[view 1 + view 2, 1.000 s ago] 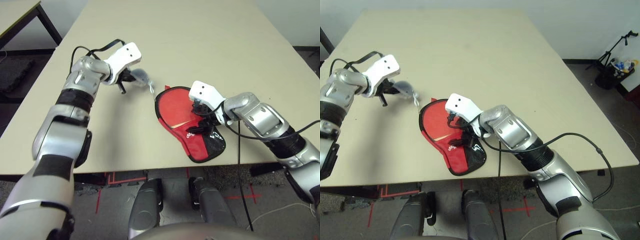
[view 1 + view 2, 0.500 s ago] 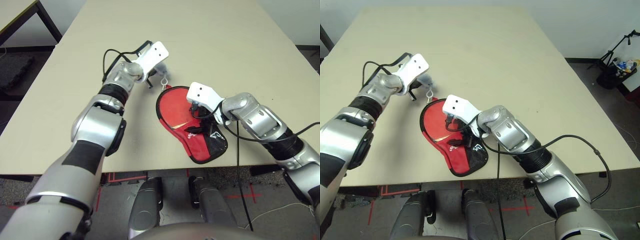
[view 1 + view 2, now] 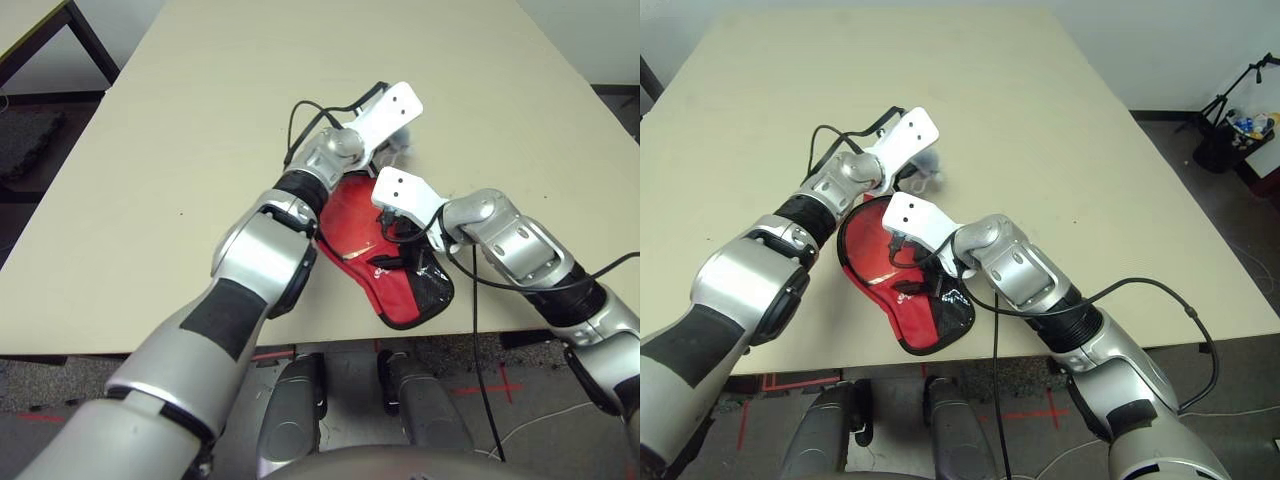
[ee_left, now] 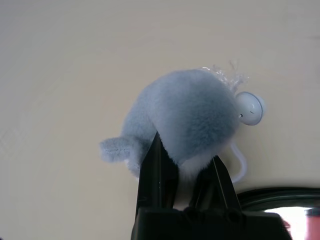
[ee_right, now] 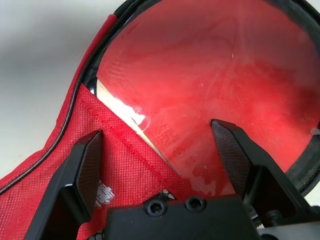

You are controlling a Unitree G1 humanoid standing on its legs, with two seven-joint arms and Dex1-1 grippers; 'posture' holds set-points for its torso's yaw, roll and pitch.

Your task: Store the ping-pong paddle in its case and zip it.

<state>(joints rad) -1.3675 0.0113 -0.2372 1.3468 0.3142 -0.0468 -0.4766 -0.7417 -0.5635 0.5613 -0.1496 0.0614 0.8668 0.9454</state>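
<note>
- Left arm stretched across the beige table [image 3: 200, 120], left gripper [image 3: 398, 143] holding a grey fluffy pouch [image 3: 404, 140].
- Right gripper [image 3: 397, 222] poised above the red case [image 3: 400, 290], paddle [image 3: 352, 222] inside.

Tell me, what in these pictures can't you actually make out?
- The ping-pong paddle: its handle is tucked under the case flap in the right wrist view.
- The case's round end: covered by the left arm and the open right gripper in the head views.
- The zipper: too small to tell how far it runs.
- The fluffy grey pouch: largely hidden behind the left gripper, shut on it, in the head views.
</note>
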